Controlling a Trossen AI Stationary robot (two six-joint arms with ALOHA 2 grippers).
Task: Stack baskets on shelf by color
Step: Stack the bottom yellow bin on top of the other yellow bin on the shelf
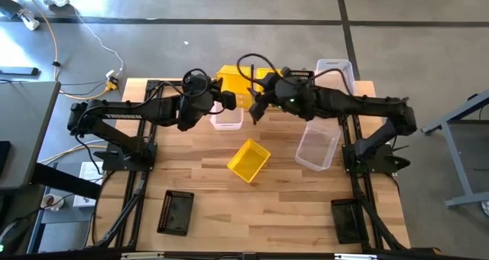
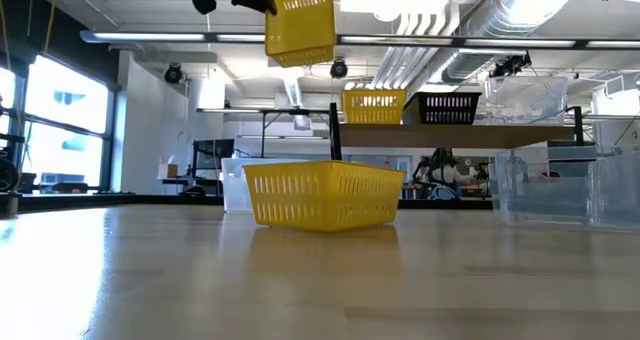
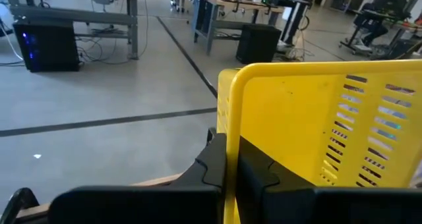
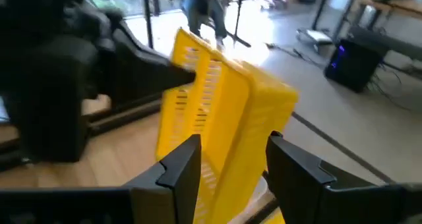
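Observation:
A yellow basket [image 2: 300,20] hangs high over the table, above and a little left of the shelf [image 2: 450,136]. My left gripper [image 1: 227,99] is shut on it. My right gripper [image 4: 234,145] is open, and its fingers stand on either side of the same basket [image 4: 224,99]; no touch shows. On the shelf plank rest, by their bottoms, a yellow basket [image 2: 373,107], a black basket [image 2: 447,108] and a clear basket [image 2: 525,98]. My left gripper pinches one wall of the yellow basket at its edge [image 3: 227,128], with one finger on each face of the wall. It comes nearly level from the table's left side. The basket hangs lifted clear of table and shelf, tipped steeply onto its side.
On the table stand a yellow basket [image 1: 249,159] at the middle, a clear basket [image 1: 227,119] below my left gripper and another clear basket [image 1: 318,144] toward the right. Two black baskets [image 1: 176,212] [image 1: 348,218] lie near the front corners. Bare wood lies between them.

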